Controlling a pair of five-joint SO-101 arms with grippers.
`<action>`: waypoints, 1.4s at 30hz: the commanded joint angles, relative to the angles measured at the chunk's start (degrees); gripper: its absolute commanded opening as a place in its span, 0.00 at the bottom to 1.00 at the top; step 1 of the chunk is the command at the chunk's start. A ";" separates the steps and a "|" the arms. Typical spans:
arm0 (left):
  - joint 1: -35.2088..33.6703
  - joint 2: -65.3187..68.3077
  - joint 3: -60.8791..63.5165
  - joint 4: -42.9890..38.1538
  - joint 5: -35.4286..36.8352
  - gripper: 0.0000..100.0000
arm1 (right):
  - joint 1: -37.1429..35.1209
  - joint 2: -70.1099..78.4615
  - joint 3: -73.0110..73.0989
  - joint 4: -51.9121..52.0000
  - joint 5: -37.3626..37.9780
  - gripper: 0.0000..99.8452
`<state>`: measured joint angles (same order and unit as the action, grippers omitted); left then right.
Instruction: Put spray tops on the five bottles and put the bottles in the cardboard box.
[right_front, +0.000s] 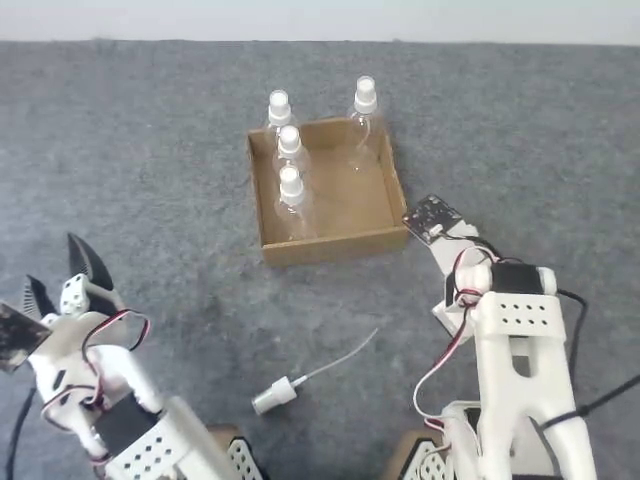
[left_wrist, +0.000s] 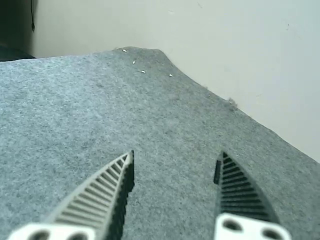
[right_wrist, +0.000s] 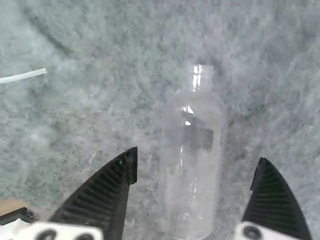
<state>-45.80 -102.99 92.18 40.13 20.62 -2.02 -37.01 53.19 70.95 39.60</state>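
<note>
Nearest, one spray top (right_front: 275, 395) lies loose on the desk (right_front: 150, 150). The left gripper (left_wrist: 176, 155) hangs at near left, jaws spread and holding nothing. The right gripper (right_wrist: 197, 155) has its jaws wide on either side of the uncapped fifth bottle (right_wrist: 195, 115), apparently not touching it. Farther off, four capped bottles (right_front: 291, 190) appear to stand in the cardboard box (right_front: 330, 245). One capping and one boxing seem left.
</note>
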 joint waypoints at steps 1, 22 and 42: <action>0.18 -0.79 -1.27 -1.85 0.53 0.25 | -0.92 -0.84 -2.81 -1.80 -0.70 0.31; 0.18 -0.79 -1.27 -1.85 0.53 0.25 | -0.48 24.40 -9.32 -12.09 -2.90 0.16; 0.18 -0.79 -1.27 -1.85 0.53 0.25 | -6.55 4.88 -11.60 6.99 -11.08 0.04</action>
<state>-45.80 -102.99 92.18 40.13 20.62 -5.63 -27.52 44.84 75.52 31.34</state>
